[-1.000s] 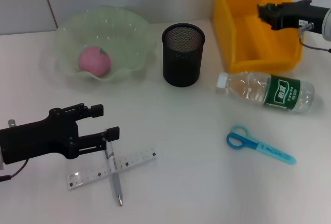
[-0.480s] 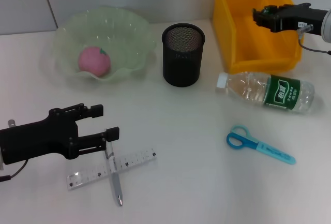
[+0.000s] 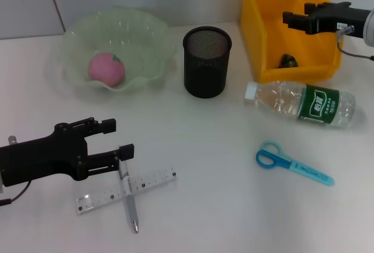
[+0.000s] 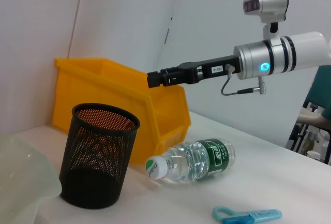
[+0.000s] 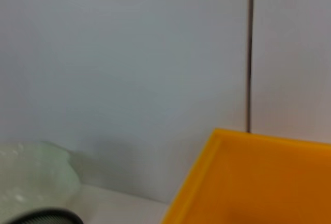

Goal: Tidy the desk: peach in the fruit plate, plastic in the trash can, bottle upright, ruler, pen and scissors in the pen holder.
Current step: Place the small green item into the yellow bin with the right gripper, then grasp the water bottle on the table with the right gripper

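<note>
My right gripper (image 3: 290,19) hangs open over the yellow trash bin (image 3: 252,37); it also shows in the left wrist view (image 4: 153,78). A small dark plastic piece (image 3: 287,60) lies on the bin floor. The pink peach (image 3: 106,69) sits in the pale green fruit plate (image 3: 152,37). The clear bottle (image 3: 304,104) lies on its side in front of the bin. Blue scissors (image 3: 292,162) lie at front right. My left gripper (image 3: 118,138) is open just above the top end of the pen (image 3: 129,197), which lies across the clear ruler (image 3: 155,180).
The black mesh pen holder (image 3: 207,61) stands upright between plate and bin, and shows in the left wrist view (image 4: 98,157) beside the bin (image 4: 119,89) and bottle (image 4: 191,159). A wall runs behind the table.
The right gripper has shifted slightly left over the bin and opened. The dark plastic piece now lies on the bin floor. The left arm has hardly moved.
</note>
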